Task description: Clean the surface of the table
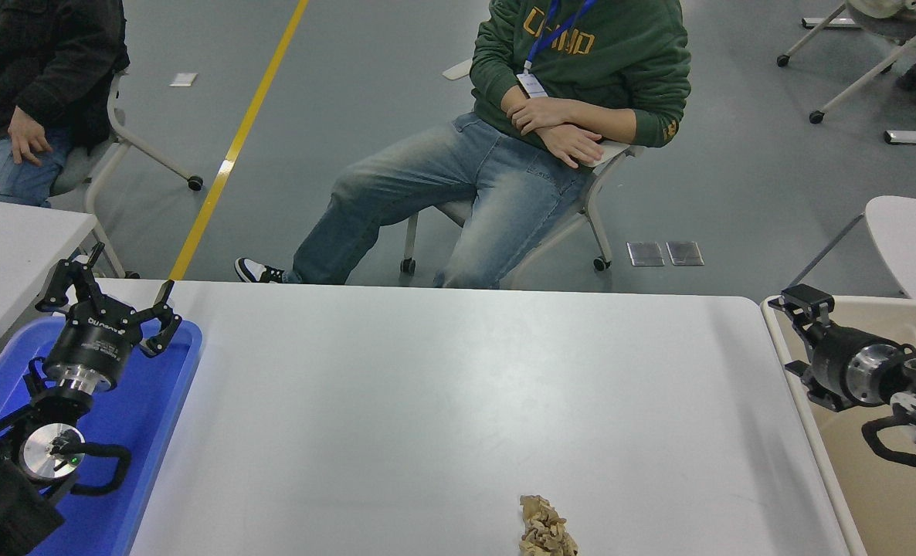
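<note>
Rightward, the table surface (pixel 442 401) edges the right end effector (pixel 794 303), grip state unclear.

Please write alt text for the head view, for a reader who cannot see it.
A crumpled tan wad lies at the near edge of the white table surface. The right tool is over the beige bin's rim; the left tool is parked over a blue tray.

Robotics lab or test hall, not a home. Grey sealed floor (pixel 736 154) with a yellow painted lane line (pixel 230 150) and two metal floor plates (pixel 665 253). Wheeled chairs (pixel 852 54) scattered about. Plain white table (pixel 458 401) flanked by a blue tray (pixel 141 432) and a beige bin (pixel 875 494). Seated person wears a badge on a blue lanyard (pixel 551 35). Second person (pixel 25 85) sits far left beside another white table (pixel 10 239).
</note>
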You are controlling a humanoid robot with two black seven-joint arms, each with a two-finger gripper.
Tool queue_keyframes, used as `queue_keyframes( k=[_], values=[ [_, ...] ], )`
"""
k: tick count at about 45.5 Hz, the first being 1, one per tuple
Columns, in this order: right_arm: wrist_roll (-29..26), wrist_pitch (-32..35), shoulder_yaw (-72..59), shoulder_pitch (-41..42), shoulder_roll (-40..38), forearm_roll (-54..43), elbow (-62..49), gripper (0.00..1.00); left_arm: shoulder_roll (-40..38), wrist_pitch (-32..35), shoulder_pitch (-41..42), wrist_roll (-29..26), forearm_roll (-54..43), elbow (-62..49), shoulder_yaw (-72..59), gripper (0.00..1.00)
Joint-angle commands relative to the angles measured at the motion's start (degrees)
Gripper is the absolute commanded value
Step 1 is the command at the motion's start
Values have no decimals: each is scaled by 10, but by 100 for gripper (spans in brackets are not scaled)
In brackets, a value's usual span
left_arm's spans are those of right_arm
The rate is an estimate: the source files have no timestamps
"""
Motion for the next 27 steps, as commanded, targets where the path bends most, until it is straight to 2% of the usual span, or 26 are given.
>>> queue_keyframes(
  k=[1, 8, 16, 27],
  values=[
    [35, -29, 56, -4, 71, 5, 14, 100, 0, 0, 0, 0, 0, 0, 0, 100],
    [66, -46, 92, -8, 122, 5, 5, 100, 0, 0, 0, 0, 0, 0, 0, 100],
    [71, -55, 210, -49, 243, 7, -80, 100, 0, 0, 0, 0, 0, 0, 0, 100],
    [94, -51, 315, -75, 307, 7, -119, 100, 0, 0, 0, 1, 0, 0, 0, 100]
  ],
)
